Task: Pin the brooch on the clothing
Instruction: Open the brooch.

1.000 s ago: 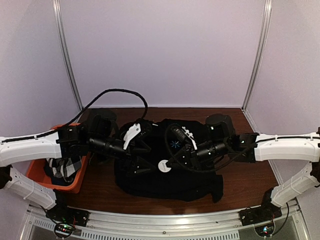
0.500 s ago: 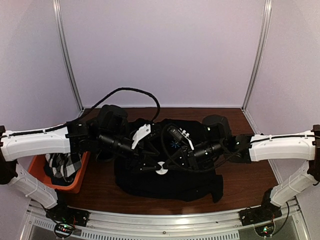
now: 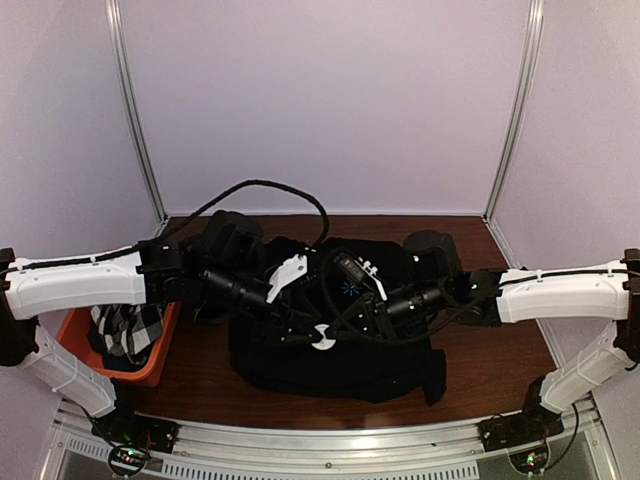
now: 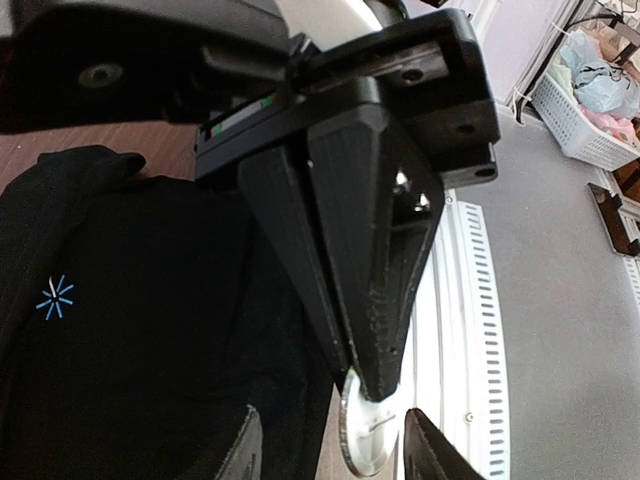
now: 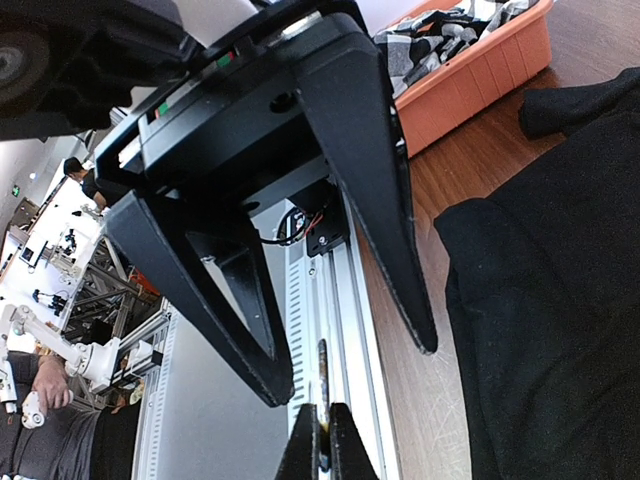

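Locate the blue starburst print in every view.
Top external: starburst print near centre, on the T-shirt.
Left wrist: print at the left edge, mid-height.
Right wrist: not in view.
Shared landmark: the T-shirt, filling the left of the left wrist view and the right of the right wrist view.

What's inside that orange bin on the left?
A bunched black-and-white checked cloth lies in the orange bin. The cloth hides the bin's bottom and anything beneath it, and the left arm covers the bin's far end.
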Available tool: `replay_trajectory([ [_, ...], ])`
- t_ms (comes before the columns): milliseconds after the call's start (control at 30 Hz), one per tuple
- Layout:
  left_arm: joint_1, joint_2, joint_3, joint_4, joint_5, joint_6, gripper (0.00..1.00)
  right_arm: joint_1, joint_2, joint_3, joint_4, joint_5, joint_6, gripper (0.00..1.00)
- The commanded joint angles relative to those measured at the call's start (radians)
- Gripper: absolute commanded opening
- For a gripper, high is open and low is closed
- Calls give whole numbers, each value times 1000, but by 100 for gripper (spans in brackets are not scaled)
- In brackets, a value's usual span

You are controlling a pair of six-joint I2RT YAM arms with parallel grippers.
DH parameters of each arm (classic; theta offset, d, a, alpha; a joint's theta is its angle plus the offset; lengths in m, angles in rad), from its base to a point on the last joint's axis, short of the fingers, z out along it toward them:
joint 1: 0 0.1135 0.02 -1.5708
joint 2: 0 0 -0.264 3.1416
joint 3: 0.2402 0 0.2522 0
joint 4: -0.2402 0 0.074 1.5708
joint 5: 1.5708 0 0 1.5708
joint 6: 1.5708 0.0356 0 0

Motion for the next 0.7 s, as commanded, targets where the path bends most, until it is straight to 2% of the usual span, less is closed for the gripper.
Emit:
replay_trajectory([
  [0, -4, -7, 35, -14, -2, 25, 49, 5, 20, 10, -1, -15, -3, 0],
  [233, -11, 20, 38, -15, 8, 28, 40, 5, 31, 12, 15, -22, 17, 0],
  [500, -17, 24, 47, -41, 9, 44, 43, 3, 25, 19, -1, -24, 9, 0],
  [667, -18, 28, 51, -59, 12, 52, 41, 3, 29, 17, 0, -23, 6, 0],
])
